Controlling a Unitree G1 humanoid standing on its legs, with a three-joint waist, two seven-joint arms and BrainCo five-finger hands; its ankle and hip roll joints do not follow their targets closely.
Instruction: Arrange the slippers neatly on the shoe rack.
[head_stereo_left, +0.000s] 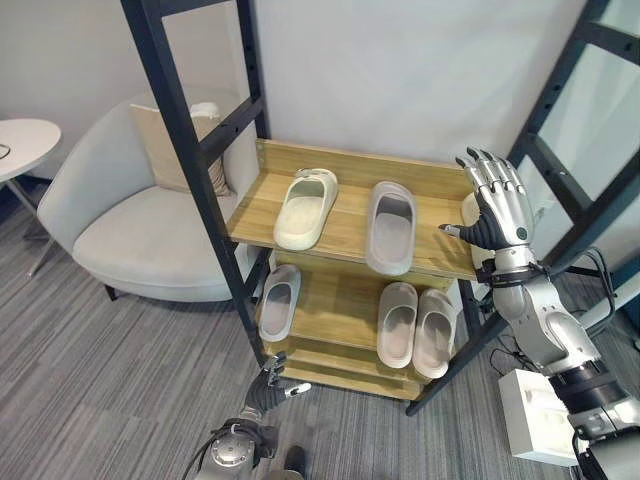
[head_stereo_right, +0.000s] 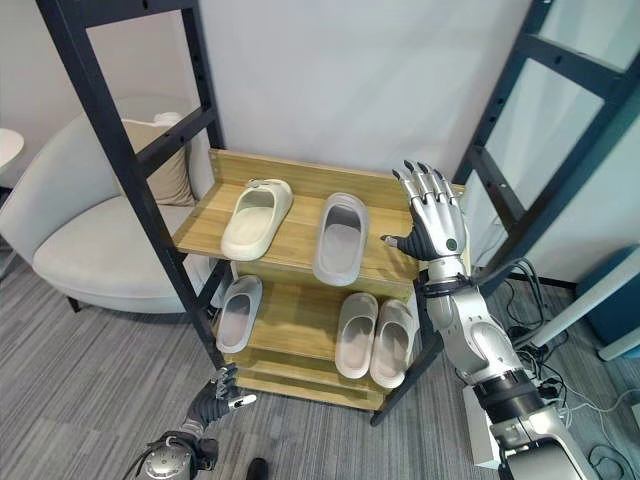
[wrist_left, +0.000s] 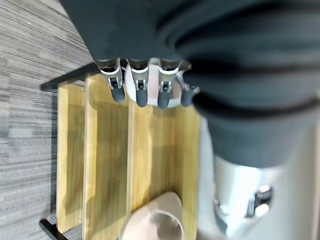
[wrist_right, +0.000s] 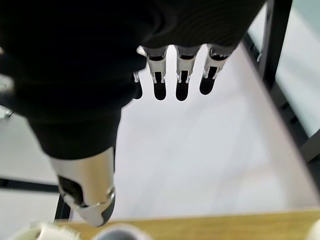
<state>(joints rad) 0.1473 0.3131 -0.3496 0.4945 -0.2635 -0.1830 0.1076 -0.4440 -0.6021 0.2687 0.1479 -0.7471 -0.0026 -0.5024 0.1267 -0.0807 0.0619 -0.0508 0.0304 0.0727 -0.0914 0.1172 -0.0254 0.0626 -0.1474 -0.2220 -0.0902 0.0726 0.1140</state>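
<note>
On the shoe rack (head_stereo_left: 345, 238) six slippers (head_stereo_left: 392, 226), right hand (head_stereo_left: 498, 205) spread, left hand (head_stereo_left: 268, 385) relaxed.

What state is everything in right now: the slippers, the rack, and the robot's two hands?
Cream slippers: upper shelf, one angled, one behind the right hand.
Grey slipper: upper shelf, between the cream ones, apart.
Single grey slipper: lower shelf, left end.
Pair of slippers: lower shelf, side by side.
Shoe rack: upright, slippers on both shelves.
Right hand: raised, open, holding nothing.
Left hand: low before the rack, relaxed, holding nothing.
</note>
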